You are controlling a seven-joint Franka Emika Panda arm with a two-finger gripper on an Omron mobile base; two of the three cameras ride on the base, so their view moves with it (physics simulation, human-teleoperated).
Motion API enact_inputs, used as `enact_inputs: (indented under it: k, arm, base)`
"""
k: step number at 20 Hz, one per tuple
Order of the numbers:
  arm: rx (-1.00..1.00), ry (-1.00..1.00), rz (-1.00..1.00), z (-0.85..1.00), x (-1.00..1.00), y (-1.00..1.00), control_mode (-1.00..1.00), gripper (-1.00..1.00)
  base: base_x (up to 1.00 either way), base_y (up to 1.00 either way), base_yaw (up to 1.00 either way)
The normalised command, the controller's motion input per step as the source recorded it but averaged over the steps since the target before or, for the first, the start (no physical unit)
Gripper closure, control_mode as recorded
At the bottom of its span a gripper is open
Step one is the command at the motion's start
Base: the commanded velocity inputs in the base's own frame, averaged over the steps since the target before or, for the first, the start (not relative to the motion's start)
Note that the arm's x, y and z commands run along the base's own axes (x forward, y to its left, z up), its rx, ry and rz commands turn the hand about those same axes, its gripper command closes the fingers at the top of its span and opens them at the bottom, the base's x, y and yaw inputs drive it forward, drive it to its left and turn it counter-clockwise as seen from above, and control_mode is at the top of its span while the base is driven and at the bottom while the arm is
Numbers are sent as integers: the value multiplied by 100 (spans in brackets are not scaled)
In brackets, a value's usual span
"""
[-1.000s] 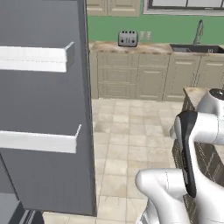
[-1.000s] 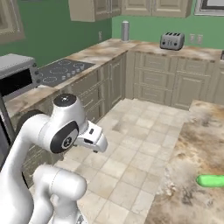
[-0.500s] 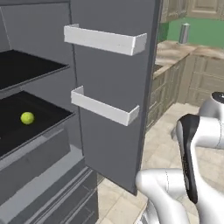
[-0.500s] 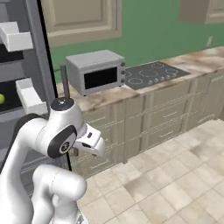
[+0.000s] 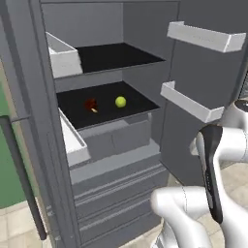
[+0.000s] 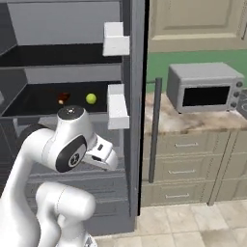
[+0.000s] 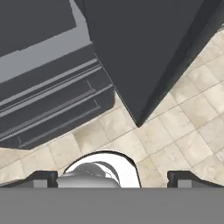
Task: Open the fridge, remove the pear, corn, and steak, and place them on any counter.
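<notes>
With both doors swung wide, the fridge (image 5: 111,160) had its dark shelves on show. On the lower shelf sat the pear (image 5: 120,101), round and yellow-green, with a small reddish-brown thing (image 5: 91,104) just left of it. Door bins (image 5: 199,38) looked bare. The gripper (image 7: 112,177) hung over the floor tiles (image 7: 183,131) near the fridge, fingers spread wide, holding nothing.

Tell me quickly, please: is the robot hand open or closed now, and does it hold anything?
Hand: open, with its two fingertips wide apart and nothing between them; it points down at the floor in front of the fridge.
</notes>
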Motion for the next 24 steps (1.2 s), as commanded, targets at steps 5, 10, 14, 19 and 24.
enact_inputs:
  k: [5,10,14,19,24]
  arm:
    - [0,0,0,0,0,0,100,-100]
    - [0,0,0,0,0,0,100,-100]
    - [0,0,0,0,0,0,100,-100]
    - [0,0,0,0,0,0,100,-100]
    - [-11,-7,8,7,55,27,-100,-100]
  base:
    - [1,68,64]
    - [72,-7,46]
    - [39,-89,30]
    - [62,-28,26]
    - [0,0,0]
